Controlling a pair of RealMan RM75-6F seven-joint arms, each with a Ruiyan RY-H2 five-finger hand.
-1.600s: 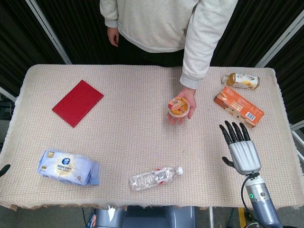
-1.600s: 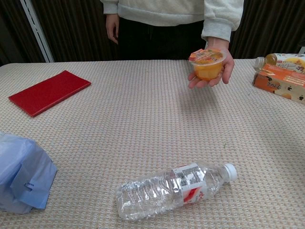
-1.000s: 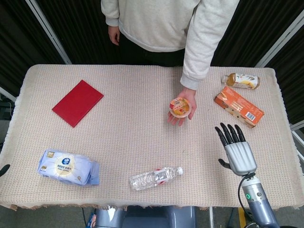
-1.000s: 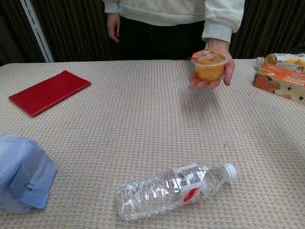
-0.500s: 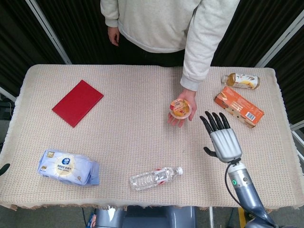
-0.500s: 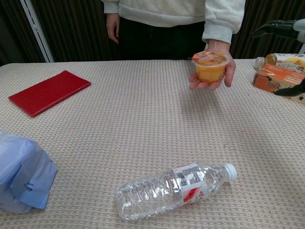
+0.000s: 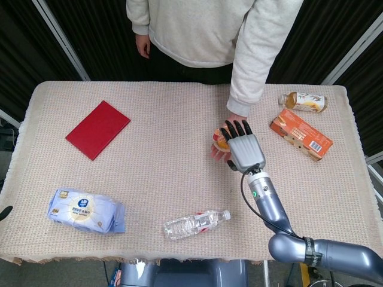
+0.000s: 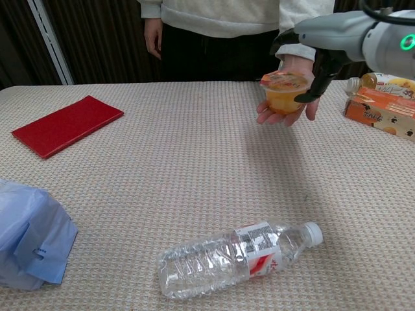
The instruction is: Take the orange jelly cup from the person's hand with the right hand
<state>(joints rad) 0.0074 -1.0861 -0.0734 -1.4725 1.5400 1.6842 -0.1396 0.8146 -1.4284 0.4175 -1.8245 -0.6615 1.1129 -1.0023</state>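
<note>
The orange jelly cup (image 8: 283,91) sits upright in the person's upturned palm (image 8: 286,114), held above the table at centre right. My right hand (image 8: 322,43) reaches over it from the right, fingers spread above the lid and thumb hanging just beside the cup's right wall. No finger plainly grips it. In the head view my right hand (image 7: 243,148) covers the right part of the cup (image 7: 219,137), leaving about its left half showing. Only a dark tip of my left hand (image 7: 5,211) peeks in at the left edge.
A water bottle (image 7: 196,223) lies near the front edge. A blue wipes pack (image 7: 85,210) rests front left, a red booklet (image 7: 97,129) back left. An orange box (image 7: 300,134) and a drink bottle (image 7: 303,101) lie back right. The person stands behind the table.
My right hand has swung from the right side of the table leftward and forward until it hovers over the cup. The person's hand and cup have stayed nearly still.
</note>
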